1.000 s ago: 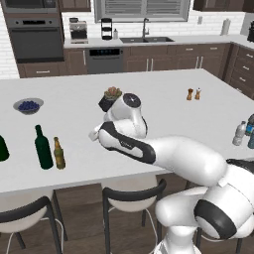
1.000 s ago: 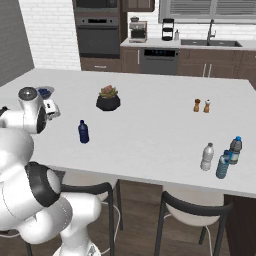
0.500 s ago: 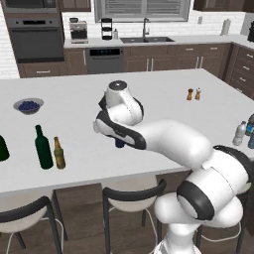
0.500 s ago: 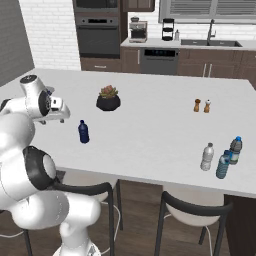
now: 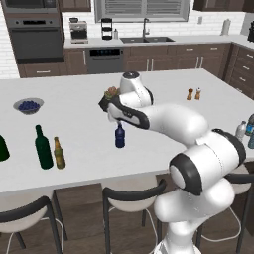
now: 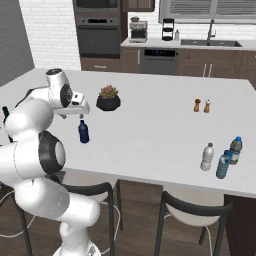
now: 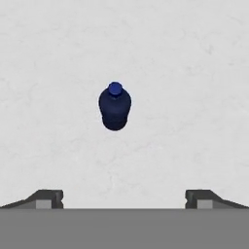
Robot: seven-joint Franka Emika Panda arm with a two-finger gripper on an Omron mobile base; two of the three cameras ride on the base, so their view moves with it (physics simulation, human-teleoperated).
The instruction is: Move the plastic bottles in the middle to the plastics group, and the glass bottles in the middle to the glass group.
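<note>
A dark blue plastic bottle [image 5: 119, 136] stands upright alone in the middle of the white counter [image 5: 163, 144], also seen from the other side as the blue bottle [image 6: 83, 132]. My gripper [image 6: 81, 115] hangs just above it, pointing down, open and empty. In the hand view the blue bottle [image 7: 115, 107] sits ahead of the wide-spread fingertips [image 7: 46, 198]. The slim amber glass bottle [image 5: 59, 153] stands beside the tall green wine bottle [image 5: 43, 148] of the glass group at the left. The plastics group [image 6: 222, 159], clear and bluish bottles, stands at the right front.
A potted plant [image 6: 108, 98] stands just behind the blue bottle. A bowl of blueberries [image 5: 28, 105] sits at the far left, and two shakers [image 6: 202, 105] stand toward the right. A squat green bottle [image 5: 2, 148] is at the left edge. Stools line the front edge.
The arm has swung the hand rightward from just left of the blue bottle to above it. The jaws have stayed open. No bottle has moved.
</note>
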